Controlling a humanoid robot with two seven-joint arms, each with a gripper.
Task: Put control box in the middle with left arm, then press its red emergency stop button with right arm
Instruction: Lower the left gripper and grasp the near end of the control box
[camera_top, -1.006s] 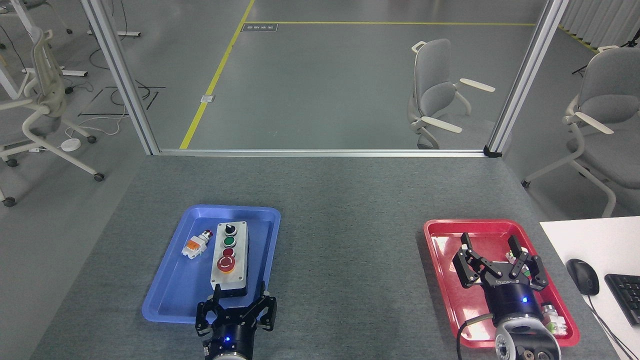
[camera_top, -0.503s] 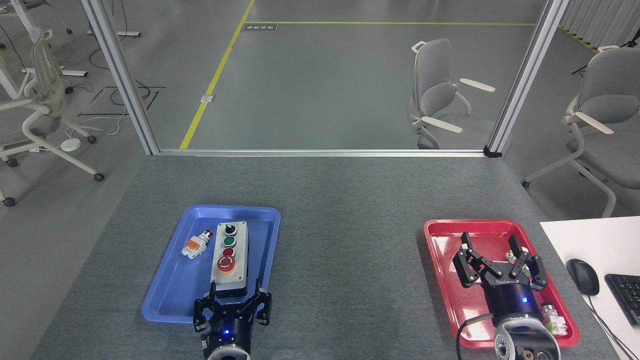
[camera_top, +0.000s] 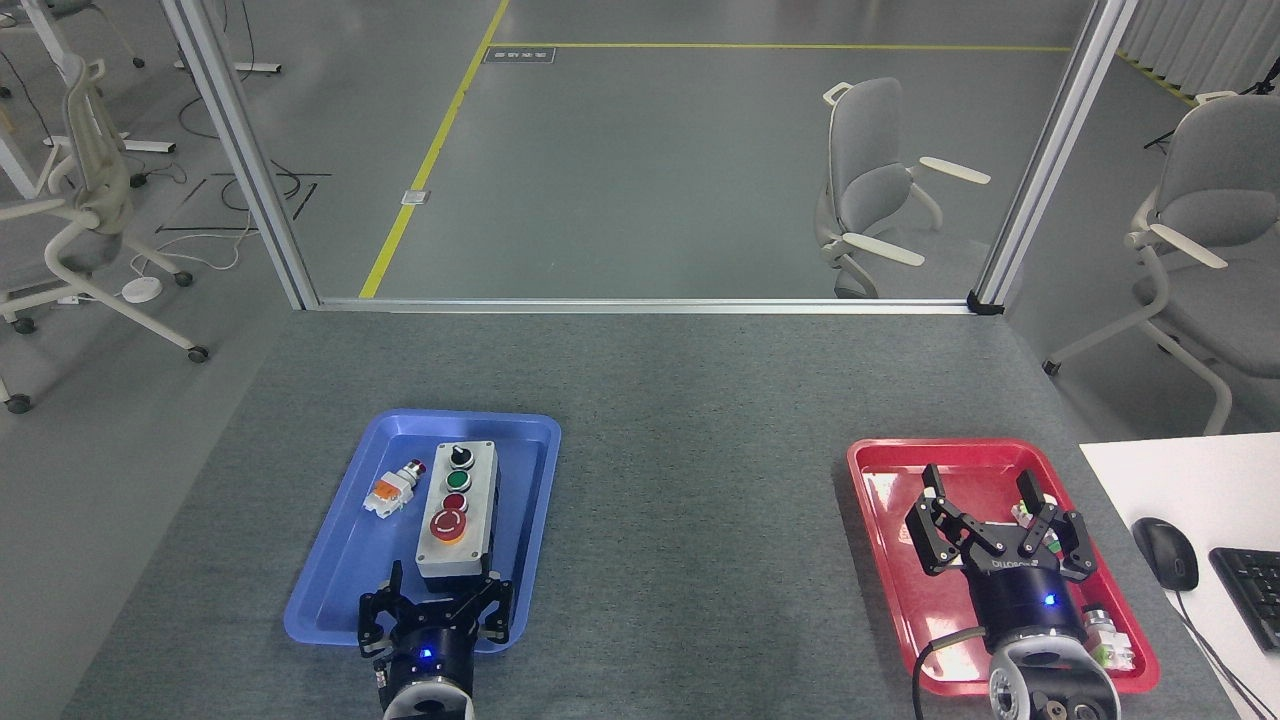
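One second has tilted our control box (camera_top: 457, 511) slightly in the blue tray (camera_top: 330, 590), nudged as our left claw (camera_top: 436, 607) slid leftward at its near end. We haven't lifted it. That claw is spread, only its right fingertip touching the box; our right claw (camera_top: 988, 512) hangs released over the red tray (camera_top: 880, 540).

Black clawed hands (camera_top: 437, 609) (camera_top: 990, 520), blue lights, white wrists.

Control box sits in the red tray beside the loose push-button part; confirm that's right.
Wrong on the tray. The head view shows the control box lying in the blue tray, beside the loose push-button part. The red tray is under the right gripper.
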